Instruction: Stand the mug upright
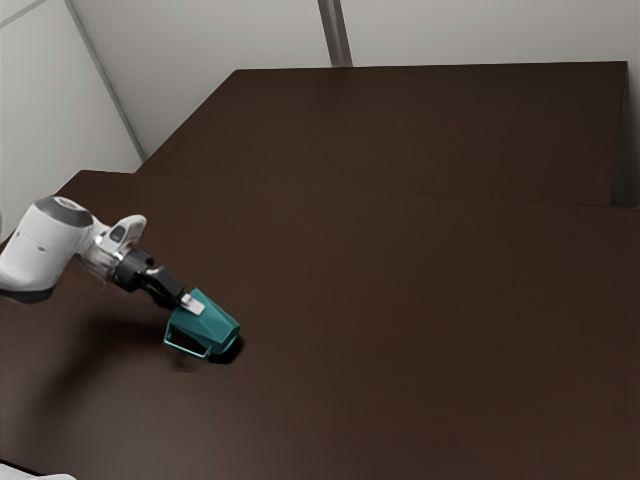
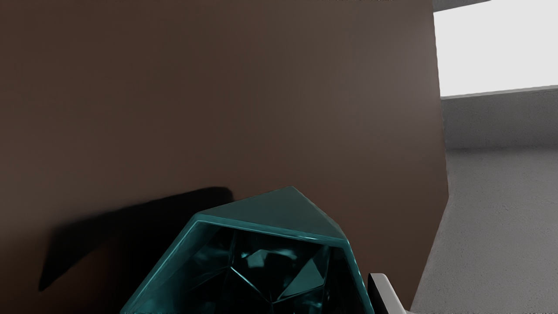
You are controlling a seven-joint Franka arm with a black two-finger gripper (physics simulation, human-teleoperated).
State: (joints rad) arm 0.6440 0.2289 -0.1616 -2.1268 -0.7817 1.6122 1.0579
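Mug isn't upright. The teal, faceted mug with an angular loop handle (image 1: 202,325) is tipped well over: mouth toward the black two-finger gripper (image 1: 190,303), base pointing away, down toward the exterior view's right. Its handle (image 1: 187,348) is on the side nearer the exterior camera. It's over the part of the dark brown tabletop (image 1: 430,330) toward the exterior view's left, well in from the corner at that side's far end. A dark shadow (image 1: 226,353) sits right by the base end; can't tell if the base touches or hangs just clear.

Gripper is at the mouth end, overlapping the mug wall in the exterior view. Wrist camera looks straight into the mouth. Can't tell whether I have a real clamp on it or am only alongside, so I'm not calling it held.

Step in hand, my read: the righting itself, either lining up the grip or partway through the turn. Both fit.

Next move calls for checking the hold. If it's good, turn the hand so the mouth comes up and the base goes flat, low over the tabletop, handle kept clear. Let go only once the base sits fully down. Main risk: slip at the slanted wall, or landing on a base edge and rolling back over.
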